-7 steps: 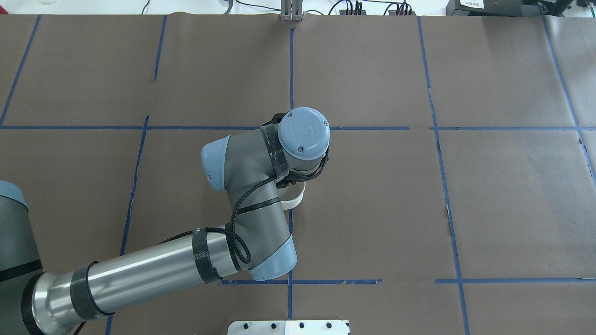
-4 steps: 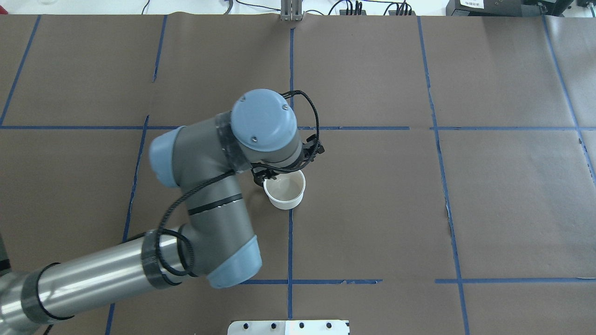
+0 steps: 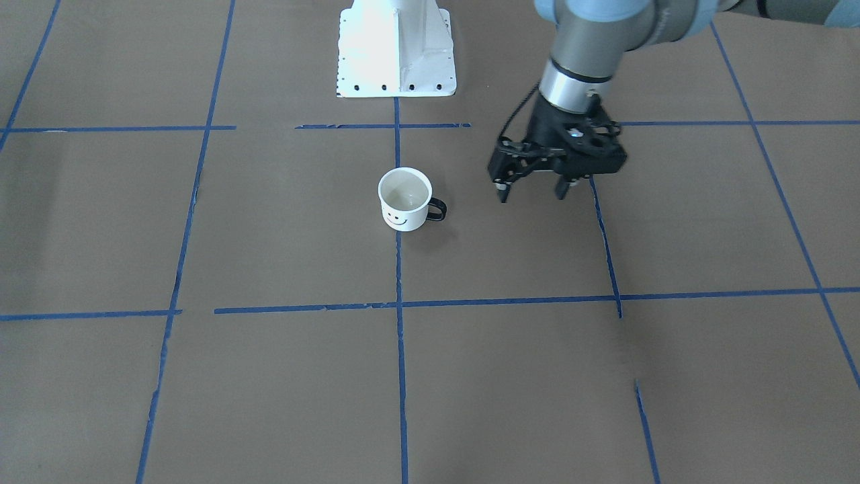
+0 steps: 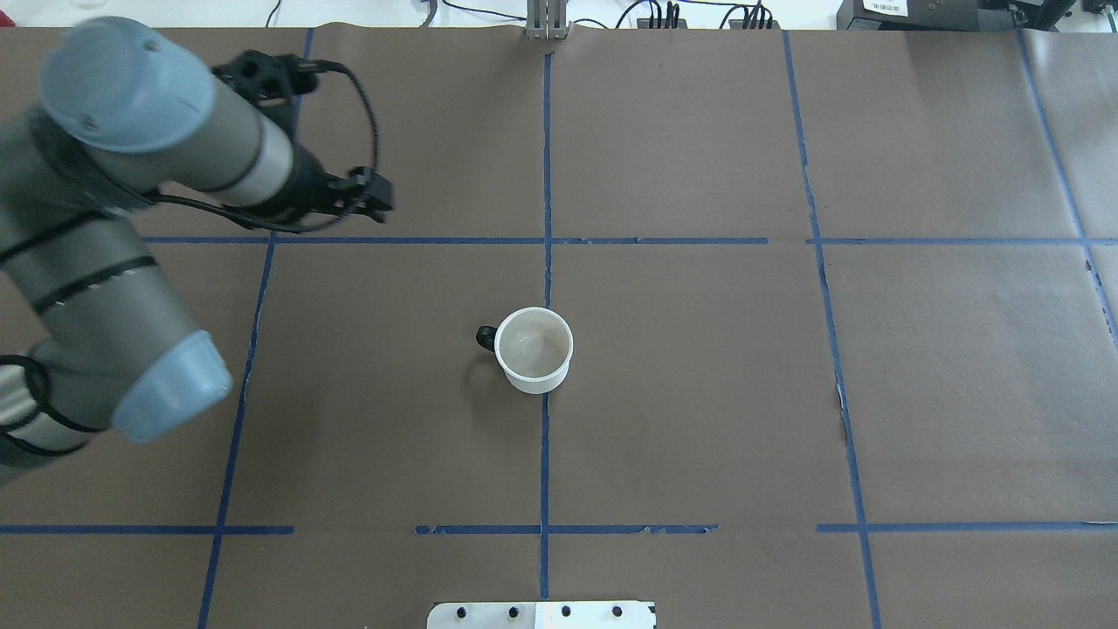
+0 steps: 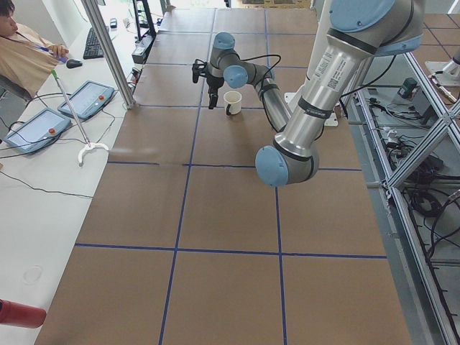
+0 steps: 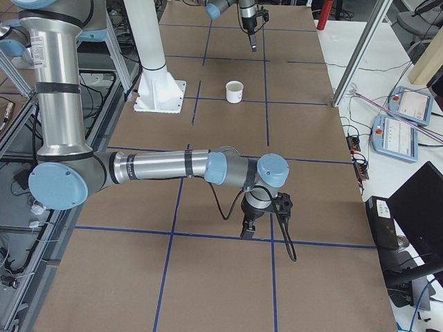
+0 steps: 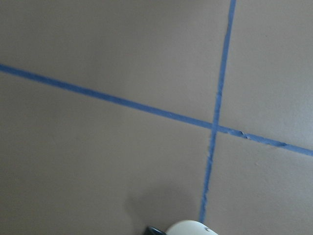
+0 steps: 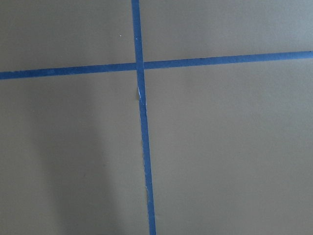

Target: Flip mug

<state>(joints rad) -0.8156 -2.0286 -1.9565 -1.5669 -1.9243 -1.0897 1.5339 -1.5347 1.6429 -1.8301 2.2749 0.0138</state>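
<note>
The mug (image 4: pixel 534 349) is small and white and stands upright, mouth up, on the brown table cover near the middle. Its black handle (image 4: pixel 485 336) points to the view's left. The front-facing view shows the mug (image 3: pixel 404 198) with its smiley face. My left gripper (image 3: pixel 532 193) is open and empty, hanging above the table well off the mug's handle side; it also shows overhead (image 4: pixel 362 199). The mug's rim (image 7: pixel 190 228) peeks in at the bottom of the left wrist view. My right gripper (image 6: pixel 259 223) shows only in the exterior right view, far from the mug (image 6: pixel 234 91); it is open.
Blue tape lines (image 4: pixel 546 218) divide the brown cover into squares. The white robot base plate (image 3: pixel 396 54) stands at the robot's edge of the table. A metal post (image 5: pixel 108 50) and operator tablets (image 5: pixel 85 99) stand beyond the far edge.
My left arm has drawn away from the mug, up and far to the view's left. The mug stays upright where it stood.
</note>
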